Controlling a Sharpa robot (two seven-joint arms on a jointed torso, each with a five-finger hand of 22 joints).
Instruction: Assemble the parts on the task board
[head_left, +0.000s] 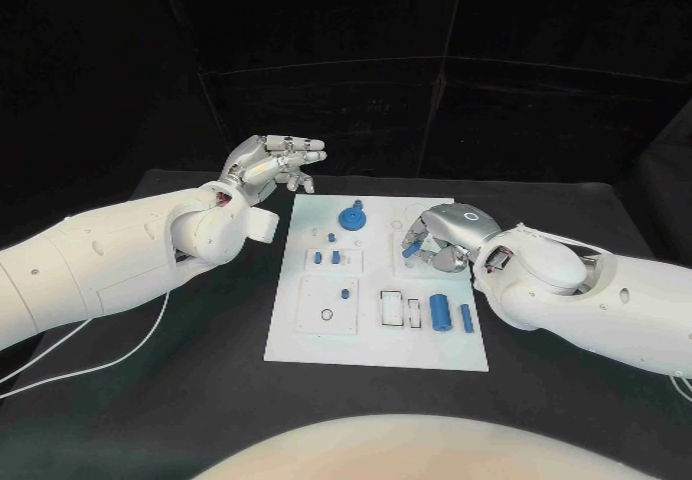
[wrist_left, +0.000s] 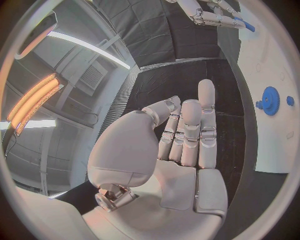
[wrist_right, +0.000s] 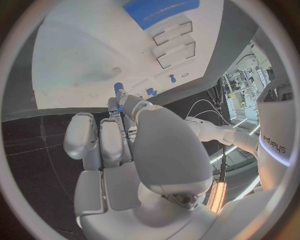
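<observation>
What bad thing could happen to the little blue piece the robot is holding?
The right hand pinches a small blue part by its fingertips over the task board, so it might slip out and roll away. Other blue pieces, like the gear, stand close by, so the hand could bump them. The left hand hovers off the board, too far to catch anything.

The white task board (head_left: 378, 350) lies flat in the middle of the black table, its long side running away from the robot. A blue gear (head_left: 352, 217) stands near its far end, small blue pegs (head_left: 327, 257) mid-board, and two blue cylinders (head_left: 440, 309) lie near its right edge.
</observation>
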